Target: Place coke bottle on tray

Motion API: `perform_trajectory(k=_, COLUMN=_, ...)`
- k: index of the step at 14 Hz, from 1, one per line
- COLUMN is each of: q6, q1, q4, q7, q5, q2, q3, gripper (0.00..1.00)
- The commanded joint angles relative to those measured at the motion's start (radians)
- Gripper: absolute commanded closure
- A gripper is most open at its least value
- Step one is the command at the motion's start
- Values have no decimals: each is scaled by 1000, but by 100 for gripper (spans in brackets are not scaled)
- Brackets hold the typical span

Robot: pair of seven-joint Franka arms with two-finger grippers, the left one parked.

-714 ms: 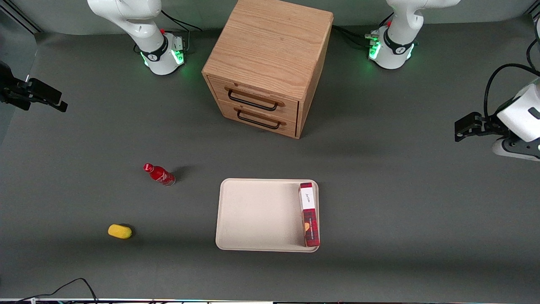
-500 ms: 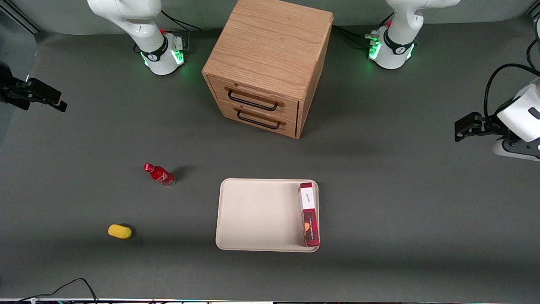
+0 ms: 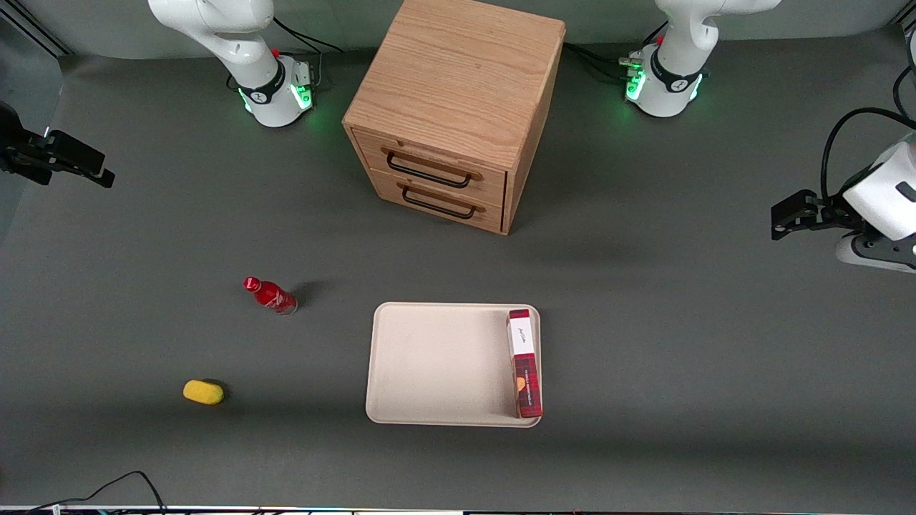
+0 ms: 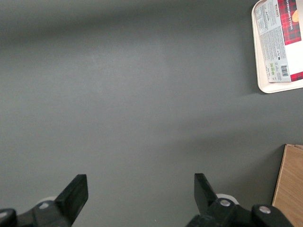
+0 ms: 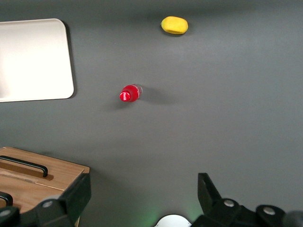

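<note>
The coke bottle (image 3: 270, 295) stands upright on the matte dark grey tabletop (image 3: 644, 322), a small glossy red cylinder with a red cap, white lettering and a clear base. It is apart from the tray (image 3: 436, 365), toward the working arm's end of the tabletop. Seen from the right wrist, the coke bottle (image 5: 129, 93) shows mostly its round cap, with the tray (image 5: 33, 59) near it but not touching.

The tray is a broad, flat beige rectangle with rounded corners and a low raised rim, its surface smooth and dull. A long red plaid box (image 3: 524, 361) lies in it along the edge nearest the parked arm. A small yellow oval object (image 3: 203, 392), smooth and rounded, rests on the tabletop nearer the front camera than the bottle.

A wooden cabinet (image 3: 458, 107) with visible grain and two drawers with dark bar handles stands farther from the camera than the tray.

The claw (image 5: 144, 196) hangs high above the tabletop, its two black fingers (image 5: 208, 189) spread wide and holding nothing.
</note>
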Motion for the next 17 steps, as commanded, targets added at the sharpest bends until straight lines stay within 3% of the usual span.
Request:
perform_trajectory(k=1, q6=41, q1=2, q4=-18, q7=4, q5=16, q2=22, q3=17, gripper=0)
perform_trajectory(k=6, q6=317, q1=1, q4=-261, q7=7, q5=16, q2=13, q3=87, gripper=0)
perform_trajectory(k=14, q6=739, q1=2, q4=-576, q7=-3, q5=4, q2=72, q3=112, gripper=0)
perform_trajectory(k=17, q6=833, q1=1, q4=-605, q7=0, q5=-63, q2=158, q3=133, gripper=0)
